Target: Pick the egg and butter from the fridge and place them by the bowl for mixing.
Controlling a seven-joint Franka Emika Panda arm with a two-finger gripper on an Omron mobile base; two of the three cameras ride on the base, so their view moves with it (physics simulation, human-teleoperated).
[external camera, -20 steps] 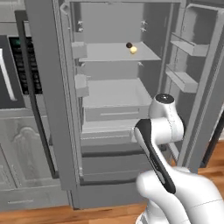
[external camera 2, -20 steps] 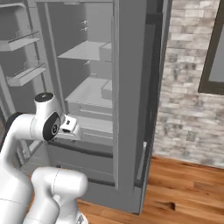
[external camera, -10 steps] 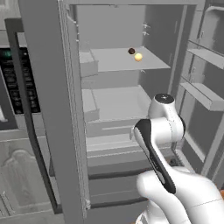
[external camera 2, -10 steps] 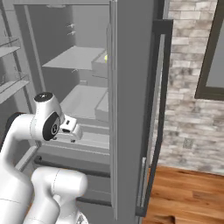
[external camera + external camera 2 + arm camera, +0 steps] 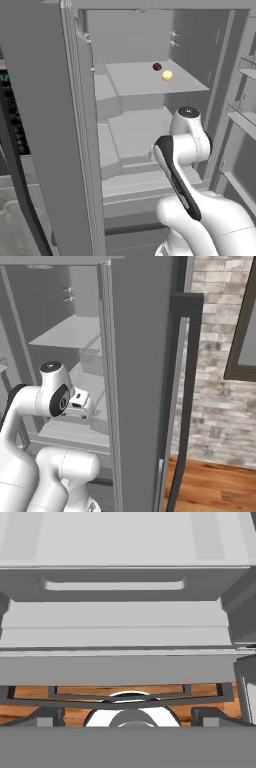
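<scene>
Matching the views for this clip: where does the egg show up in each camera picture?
Left base view: the egg lies on the upper shelf, upper right of centre, beside a dark red-brown ball.
Right base view: not in it.
Hand view: not in it.
Shared landmark: the fridge interior's pale shelves.

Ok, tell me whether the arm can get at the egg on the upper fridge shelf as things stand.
Probably yes. The fridge doors stand open and the egg lies bare on the upper shelf, with just the dark ball beside it. The gripper is open but points low at the drawers, so the arm must first rise.
</scene>
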